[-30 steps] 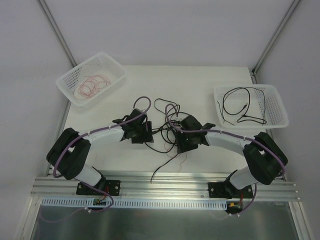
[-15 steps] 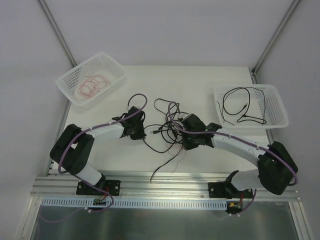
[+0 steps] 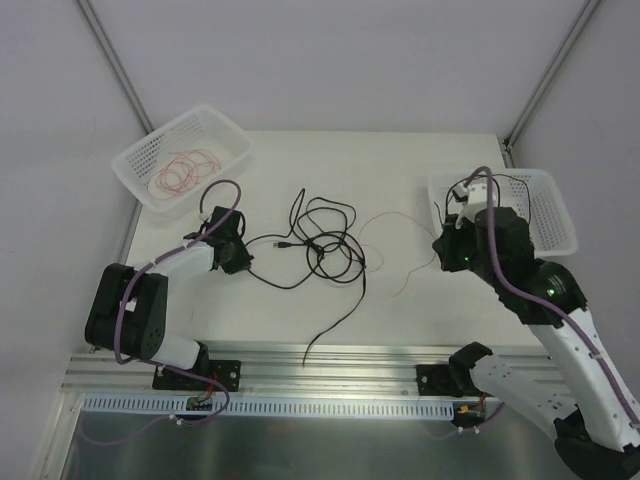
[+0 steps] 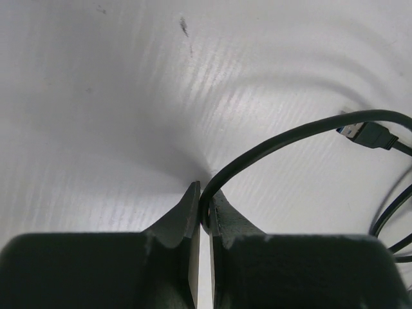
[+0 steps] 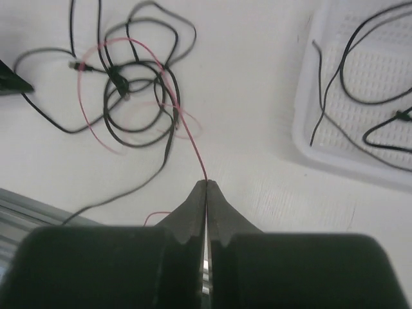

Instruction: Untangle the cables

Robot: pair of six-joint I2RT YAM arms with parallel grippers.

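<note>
My left gripper [image 4: 201, 193] is down low on the counter [image 3: 400, 160], its jaws pinched together on a black cable [image 4: 290, 135]. That cable rises out of the tips and arcs off to the right above the white surface. Near its far end lies a USB plug [image 4: 367, 134] with a blue insert, though I cannot tell whether the plug belongs to the strand I hold. My right gripper [image 5: 206, 185] is raised well above the counter, over by the right basket [image 3: 565, 215]. Its jaws are pressed shut on a thin red cable [image 5: 187, 129] that runs slack from the tips down and away into the tangle [image 3: 325, 245]. The tangle lies in the middle of the counter between my two arms. It is a knot of black loops with the red cable threaded through them, and one black tail trails toward the near edge. From above, the black strand in my left gripper leads rightward into the same knot. The right basket holds a few loose black cables [image 5: 349, 45], apart from the tangle. The left basket [image 3: 232, 130], at the far left corner, holds a coil of red cables [image 3: 185, 168].
</note>
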